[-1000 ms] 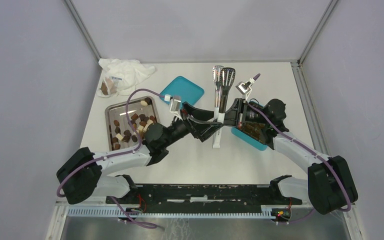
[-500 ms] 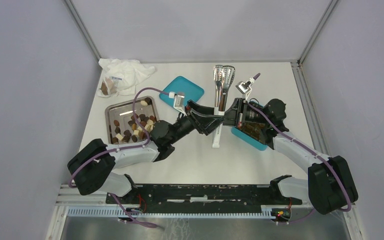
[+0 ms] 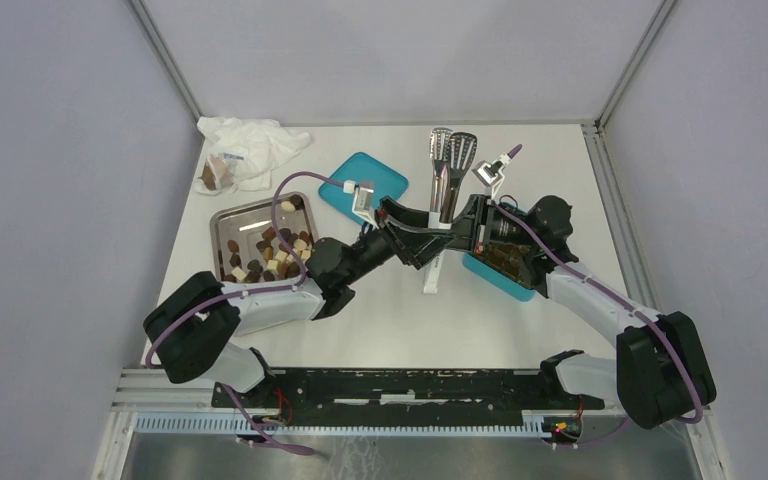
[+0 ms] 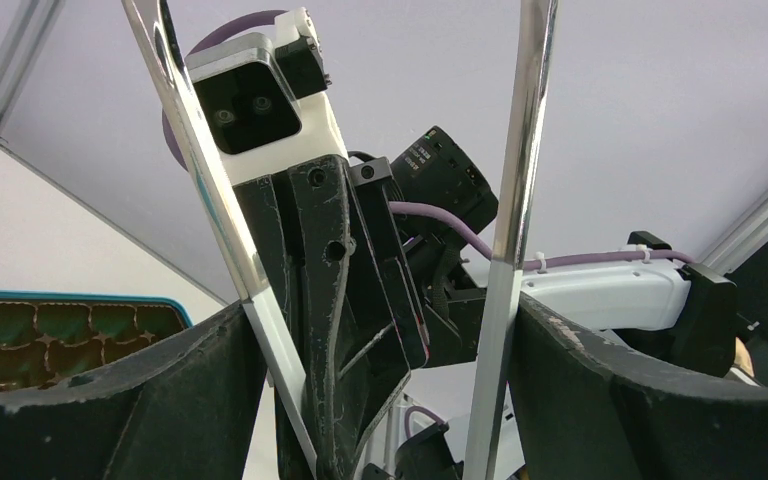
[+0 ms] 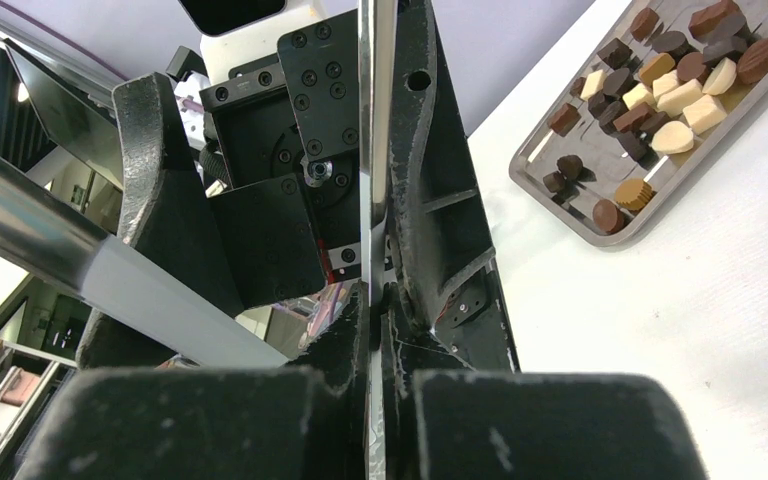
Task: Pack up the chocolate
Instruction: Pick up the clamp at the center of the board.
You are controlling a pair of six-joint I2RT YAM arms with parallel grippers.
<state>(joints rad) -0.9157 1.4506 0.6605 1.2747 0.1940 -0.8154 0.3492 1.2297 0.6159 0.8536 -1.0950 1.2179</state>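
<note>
The left gripper [image 4: 380, 320] has its jaws spread wide, pressed against both arms of the shiny steel tongs [image 3: 447, 165]. The right gripper [image 5: 375, 310] pinches one arm tight. The small brown and cream chocolate pieces [image 3: 270, 250] lie in the rectangular steel tray [image 3: 222, 225], well to the left of both grippers.
</note>
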